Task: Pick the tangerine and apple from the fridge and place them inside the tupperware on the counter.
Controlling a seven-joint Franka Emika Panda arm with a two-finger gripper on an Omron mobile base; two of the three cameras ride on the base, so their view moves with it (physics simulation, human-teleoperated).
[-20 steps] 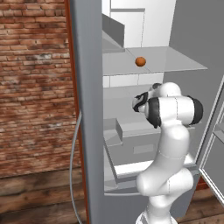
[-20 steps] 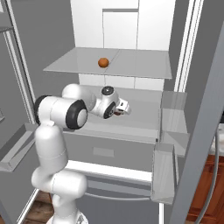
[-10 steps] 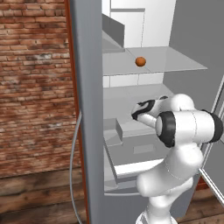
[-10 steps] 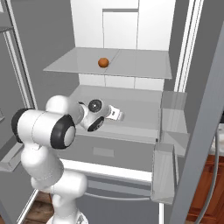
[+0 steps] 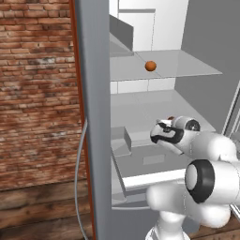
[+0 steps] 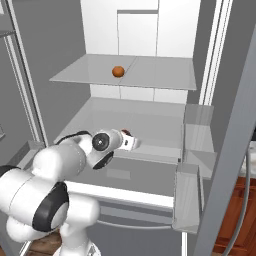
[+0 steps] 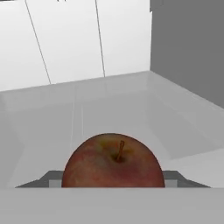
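Hand [image 6: 131, 141] is reached into the fridge [image 6: 150, 120] over the lower shelf, with the apple [image 7: 113, 162] right in front of it, stem up, dark finger tips [image 7: 52, 178] showing either side of it, pinching it. Tangerine [image 5: 150, 66] sits on the upper glass shelf [image 6: 165, 75], well apart. I'd keep the fruit gripped between the tips and carry on backing out under that shelf.

The apple [image 7: 113, 161] sits directly ahead of the end effector [image 7: 113, 183]; beyond it, bare fridge [image 7: 183, 43] shelf reaches the back wall.
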